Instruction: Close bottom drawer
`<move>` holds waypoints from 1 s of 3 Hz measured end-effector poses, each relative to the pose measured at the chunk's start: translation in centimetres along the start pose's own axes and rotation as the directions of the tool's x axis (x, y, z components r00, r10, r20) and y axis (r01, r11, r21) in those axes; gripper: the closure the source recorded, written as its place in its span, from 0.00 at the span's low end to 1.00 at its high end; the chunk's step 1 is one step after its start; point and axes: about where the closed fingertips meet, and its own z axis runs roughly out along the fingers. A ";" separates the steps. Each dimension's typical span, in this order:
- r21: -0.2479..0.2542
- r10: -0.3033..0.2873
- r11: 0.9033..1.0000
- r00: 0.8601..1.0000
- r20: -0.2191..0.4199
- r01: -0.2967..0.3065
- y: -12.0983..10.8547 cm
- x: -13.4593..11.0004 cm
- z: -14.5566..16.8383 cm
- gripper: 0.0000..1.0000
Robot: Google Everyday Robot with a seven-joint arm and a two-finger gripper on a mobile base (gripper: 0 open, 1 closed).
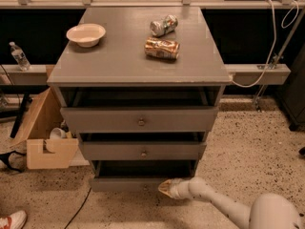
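Note:
The bottom drawer [125,183] is the lowest of three grey drawers and stands pulled out a little, its slim front near the floor and its dark inside showing above. My gripper [165,188] reaches in from the lower right on a white arm and sits against the right part of that drawer's front. The drawer's knob is visible. The middle drawer [143,151] and the top drawer [140,119] above also stand slightly open.
On the cabinet top [114,63] are a white bowl [86,34] and two crushed cans [162,48]. A cardboard box [42,132] stands at the left of the cabinet. A cable lies on the speckled floor. A shoe [10,220] shows at bottom left.

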 end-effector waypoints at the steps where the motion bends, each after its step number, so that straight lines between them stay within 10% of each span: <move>1: 0.018 0.005 1.000 1.000 0.023 -0.006 -1.7 -0.4 0.5 1.00; 3: 0.051 0.021 0.998 0.998 0.059 -0.024 -4.9 -1.4 0.8 1.00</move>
